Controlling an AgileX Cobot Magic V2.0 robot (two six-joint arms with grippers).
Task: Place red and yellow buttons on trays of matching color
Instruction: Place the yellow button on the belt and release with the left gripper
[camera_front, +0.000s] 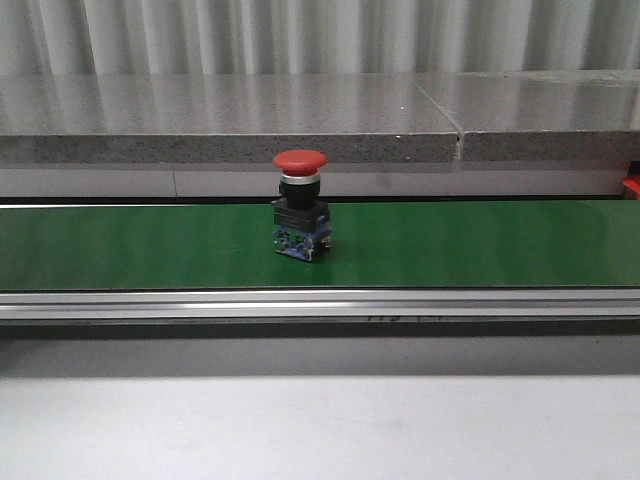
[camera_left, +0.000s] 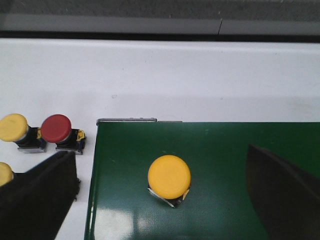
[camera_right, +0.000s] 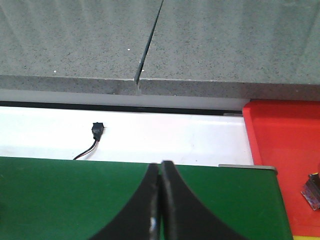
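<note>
Two black fingers of the right gripper (camera_right: 160, 210) are pressed together with nothing between them, held over the green conveyor belt (camera_right: 60, 195). Just past the belt's end a red tray (camera_right: 285, 150) is seen, with a small dark object (camera_right: 312, 192) at its edge that cannot be identified. The left gripper (camera_left: 170, 200) is spread wide, its fingers (camera_left: 40, 195) standing either side of a yellow push button (camera_left: 169, 177) on the belt, not touching it. Beside that belt end, one red button (camera_left: 56, 129) and two yellow buttons (camera_left: 13, 127) are set on the white table (camera_left: 160, 75). In the front view, a red mushroom push button (camera_front: 300, 215) is seen upright mid-belt.
</note>
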